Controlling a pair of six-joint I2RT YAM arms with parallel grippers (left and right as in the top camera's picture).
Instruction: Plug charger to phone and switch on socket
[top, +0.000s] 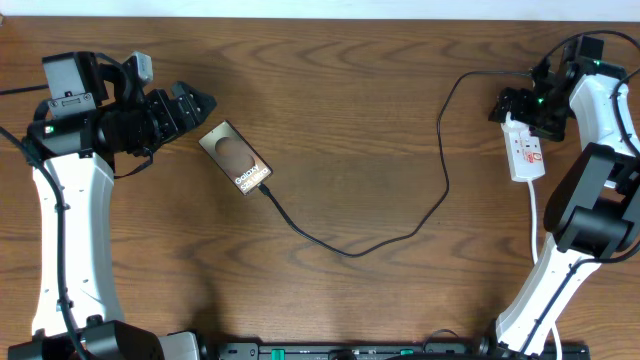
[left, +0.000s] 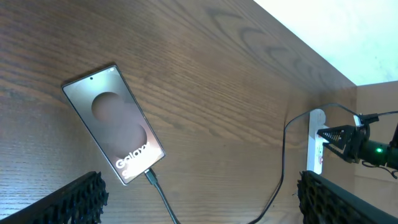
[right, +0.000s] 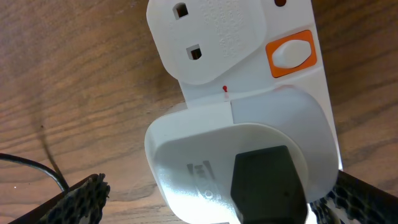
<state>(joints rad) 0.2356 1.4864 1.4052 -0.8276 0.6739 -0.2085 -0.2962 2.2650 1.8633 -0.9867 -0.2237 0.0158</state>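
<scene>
- Phone (top: 235, 160) lies lettering-up and angled at left-centre of table (top: 350, 60), just beside L gripper (top: 200, 108). Charger (top: 350, 252) tip looks seated in its lower edge, so plug-in step appears done.
- L gripper's jaws stand released and hold nothing. They point at phone w/ a gap between, prob. parked clear of the job.
- Charger cable loops slack across table to socket (top: 525, 150) at far right, so nothing tugs at the phone end.
- R gripper (top: 512, 110) hovers over socket's top end, jaws spread wide and empty. Its wrist cam looks down on orange switch (right: 291, 54), likely lining up a press.
- Can't tell whether switch is on or off, as no lamp shows.
- Black plug (right: 267, 180) sits in white adapter (right: 186, 155) but is cut off at frame bottom.
- From overhead, R gripper hides where cable meets socket.
- Wrist views catch only finger edges at the lower corners.
</scene>
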